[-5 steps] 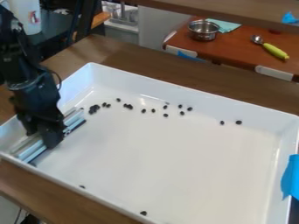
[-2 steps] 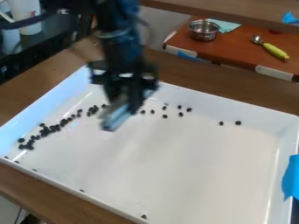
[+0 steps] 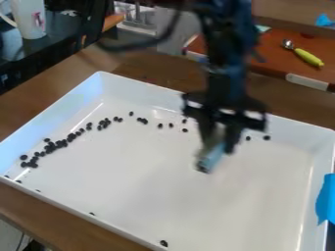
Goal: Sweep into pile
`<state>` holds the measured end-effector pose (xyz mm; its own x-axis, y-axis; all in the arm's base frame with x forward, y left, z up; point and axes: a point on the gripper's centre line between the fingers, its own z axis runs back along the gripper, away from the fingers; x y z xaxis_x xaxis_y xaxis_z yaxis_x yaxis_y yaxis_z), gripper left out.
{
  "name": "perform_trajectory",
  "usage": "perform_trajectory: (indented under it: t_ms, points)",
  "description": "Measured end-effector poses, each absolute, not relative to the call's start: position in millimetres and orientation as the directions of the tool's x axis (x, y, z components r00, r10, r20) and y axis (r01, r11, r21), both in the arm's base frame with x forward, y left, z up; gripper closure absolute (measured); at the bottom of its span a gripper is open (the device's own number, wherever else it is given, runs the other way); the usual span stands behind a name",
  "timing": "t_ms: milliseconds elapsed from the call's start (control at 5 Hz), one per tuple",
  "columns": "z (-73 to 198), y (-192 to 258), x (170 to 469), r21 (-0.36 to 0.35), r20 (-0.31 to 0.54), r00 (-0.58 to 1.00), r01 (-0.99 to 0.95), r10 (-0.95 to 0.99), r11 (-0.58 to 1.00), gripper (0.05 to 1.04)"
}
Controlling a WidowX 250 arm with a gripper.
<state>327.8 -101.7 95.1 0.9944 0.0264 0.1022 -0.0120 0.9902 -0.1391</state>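
Observation:
My gripper (image 3: 219, 139) hangs over the right-centre of the white tray (image 3: 118, 191), shut on a pale bar-like sweeper (image 3: 210, 158) that points down toward the viewer. Dark round pieces (image 3: 60, 143) form a curved band along the tray's left side. A thinner scatter of them (image 3: 142, 120) runs along the back, with two to the right of the gripper (image 3: 267, 138). Single pieces lie by the front wall, one of them (image 3: 163, 243) near the bottom edge of the view. The arm may cover some pieces behind it.
The tray's raised walls surround the pieces, and blue tape (image 3: 325, 198) hangs on its right wall. Behind stands an orange-brown surface (image 3: 275, 63) with a green-handled scoop (image 3: 307, 57). A white pitcher (image 3: 28, 18) is at the upper left.
From the tray's left side, my gripper has risen and swung right across the back with the sweeper, uncovering the dark pieces on the left. The front piece near the bottom edge shifted slightly.

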Motion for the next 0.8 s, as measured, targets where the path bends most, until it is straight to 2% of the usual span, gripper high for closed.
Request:
perform_trajectory:
  t_ms: [400, 800]
  points:
    - [62.9, -145.0, 350.4, -0.104, 0.175, 0.983, 0.076, -0.057, 0.992, 0.704]
    - [58.0, -156.2, 369.8, -0.097, 0.222, 0.974, 0.062, -0.039, 0.993, 0.705]
